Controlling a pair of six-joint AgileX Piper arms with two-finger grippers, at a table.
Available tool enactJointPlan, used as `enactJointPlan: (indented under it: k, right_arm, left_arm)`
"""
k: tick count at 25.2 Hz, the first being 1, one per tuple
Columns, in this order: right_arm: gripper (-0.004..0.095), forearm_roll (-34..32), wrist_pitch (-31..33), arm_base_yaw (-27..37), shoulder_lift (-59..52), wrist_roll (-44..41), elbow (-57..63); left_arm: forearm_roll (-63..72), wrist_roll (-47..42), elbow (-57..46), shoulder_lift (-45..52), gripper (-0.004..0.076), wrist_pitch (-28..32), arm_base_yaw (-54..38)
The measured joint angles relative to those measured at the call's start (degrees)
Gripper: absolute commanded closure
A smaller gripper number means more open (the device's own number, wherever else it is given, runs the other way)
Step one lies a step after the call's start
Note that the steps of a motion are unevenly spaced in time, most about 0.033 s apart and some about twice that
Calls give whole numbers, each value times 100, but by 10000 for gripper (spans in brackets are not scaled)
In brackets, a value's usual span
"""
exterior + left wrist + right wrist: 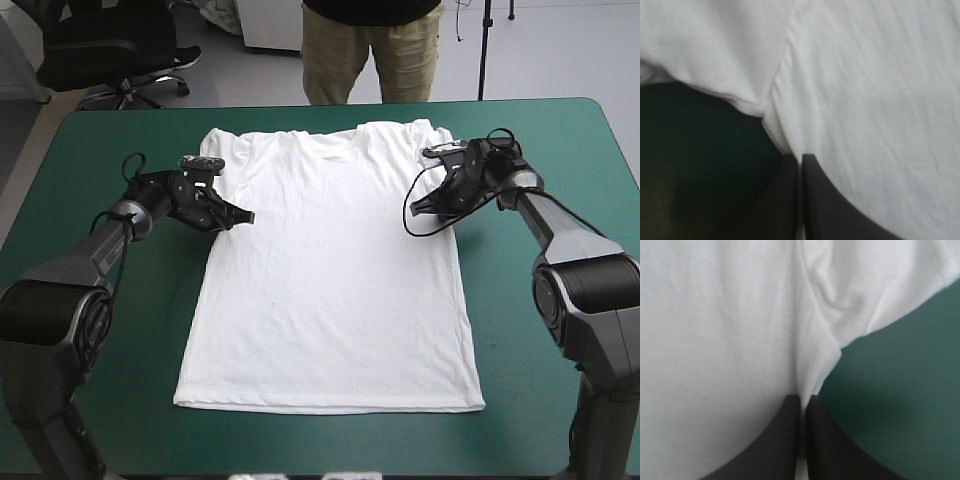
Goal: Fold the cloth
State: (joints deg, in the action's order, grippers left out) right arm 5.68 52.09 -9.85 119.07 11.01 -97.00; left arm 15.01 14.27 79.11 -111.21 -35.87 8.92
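Stage: early. The T-shirt (325,280) lies spread flat and shows no fold. By my reading every fold is left to do, and the step in hand is the grasp that prepares the first one.

T-shirt, position: middle of the teal-green table (90,150), with the neck (322,138) toward 12 o'clock near the far edge and the hem (330,405) toward 6 o'clock, nearer the robot.

T-shirt, appearance: white and short-sleeved, widening slightly toward the hem. Fine creases run down the body. The left sleeve (222,148) at about 11 o'clock and the right sleeve (430,135) at about 1 o'clock both sit bunched close to the shoulders rather than laid out sideways.

Left gripper (238,216): at about 10 o'clock of the shirt, on the side edge just under the left sleeve. Its black fingers (785,200) are drawn almost together, with a thin strip of white cloth pinched between them.

Right gripper (418,205): at about 2 o'clock, on the opposite side edge just under the right sleeve. Its fingers are likewise nearly closed, clamping the cloth.

Symmetry: the two grasps sit roughly level with each other across the chest.

Remaining (judgement): bringing the sides or sleeves inward, then hem toward neck. The order cannot be told from here.
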Motion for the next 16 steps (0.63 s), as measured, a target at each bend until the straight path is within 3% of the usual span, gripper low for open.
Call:
enactJointPlan:
  k: [8,16]
  right_arm:
    - [925,307,264,-12,-329,234,49]
    - [926,314,259,-12,-1729,273,49]
  left_arm:
    - [22,209,-86,242,741,-35,6]
    - [-195,242,350,1107,741,-172,6]
